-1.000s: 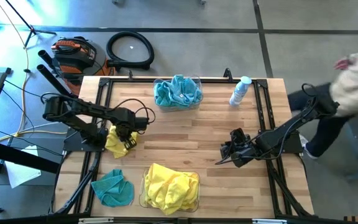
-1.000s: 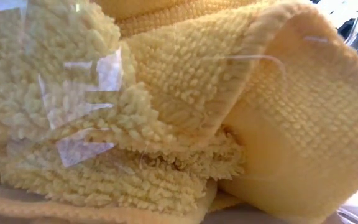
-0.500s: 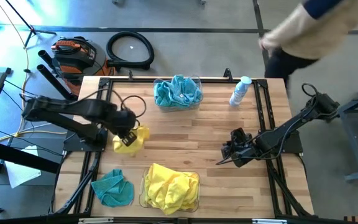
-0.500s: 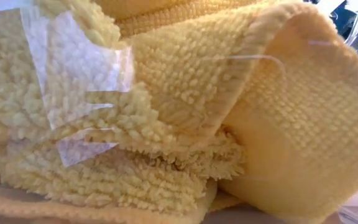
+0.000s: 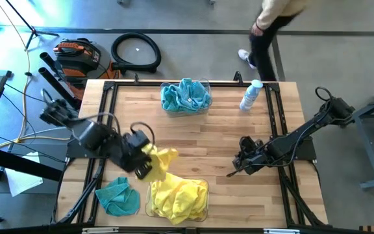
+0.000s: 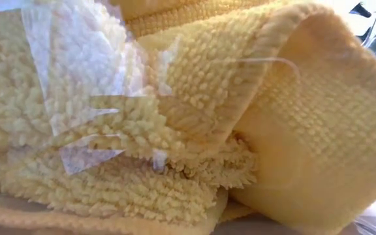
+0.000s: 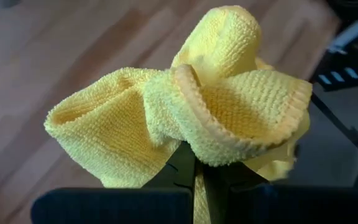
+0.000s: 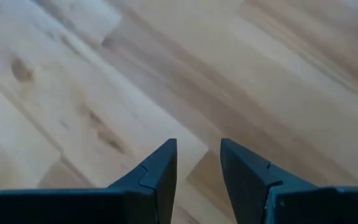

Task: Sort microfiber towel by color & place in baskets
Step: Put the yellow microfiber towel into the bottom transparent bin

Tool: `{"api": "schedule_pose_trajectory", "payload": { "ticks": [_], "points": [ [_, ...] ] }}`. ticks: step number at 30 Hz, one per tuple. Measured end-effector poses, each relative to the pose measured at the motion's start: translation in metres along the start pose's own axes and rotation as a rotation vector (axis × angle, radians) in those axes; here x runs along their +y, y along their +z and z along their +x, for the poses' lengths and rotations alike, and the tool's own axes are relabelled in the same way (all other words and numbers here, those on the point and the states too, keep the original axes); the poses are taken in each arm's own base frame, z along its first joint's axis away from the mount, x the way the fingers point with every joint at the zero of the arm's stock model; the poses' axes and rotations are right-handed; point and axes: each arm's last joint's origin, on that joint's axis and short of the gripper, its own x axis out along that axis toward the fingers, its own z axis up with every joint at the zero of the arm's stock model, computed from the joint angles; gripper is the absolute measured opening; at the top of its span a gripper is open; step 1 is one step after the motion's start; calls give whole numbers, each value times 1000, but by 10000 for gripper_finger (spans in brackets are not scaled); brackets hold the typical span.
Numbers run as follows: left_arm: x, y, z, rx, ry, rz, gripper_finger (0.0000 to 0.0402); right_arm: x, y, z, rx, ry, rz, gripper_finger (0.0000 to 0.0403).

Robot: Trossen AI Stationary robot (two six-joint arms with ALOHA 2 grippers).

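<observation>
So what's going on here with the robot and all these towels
The robot is sorting towels by color. Its left tool is shut on a yellow towel and holds it just beside the near basket, which already holds yellow towels. The far basket holds teal towels. One loose teal towel lies on the table next to the near basket. The right tool waits open over bare wood.

my left gripper (image 7: 194, 177): dark, bright yellow towel (image 5: 161, 159) pinched in it | near basket (image 5: 149, 207): clear, yellow pile | far basket (image 5: 206, 97): clear, teal-blue cloths | loose towel (image 5: 117, 197): teal-blue | table (image 5: 206, 140): light wood planks | bottle (image 5: 250, 95): white with a light blue cap
</observation>
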Motion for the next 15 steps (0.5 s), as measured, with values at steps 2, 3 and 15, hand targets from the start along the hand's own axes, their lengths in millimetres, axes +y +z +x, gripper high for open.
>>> {"api": "schedule_pose_trajectory", "payload": {
  "ticks": [2, 3, 15],
  "points": [
    [-23, -2, 2, 2, -20, 25, 0, 0, -1, 0, 27, 5, -24, 118],
    [-35, -3, 4, 2, -29, 40, 0, 0, -1, 0, 35, 7, -30, 118],
    [-124, -6, 44, -43, -64, 138, 0, 0, -1, 0, 42, 10, -39, 118]
  ]
}}
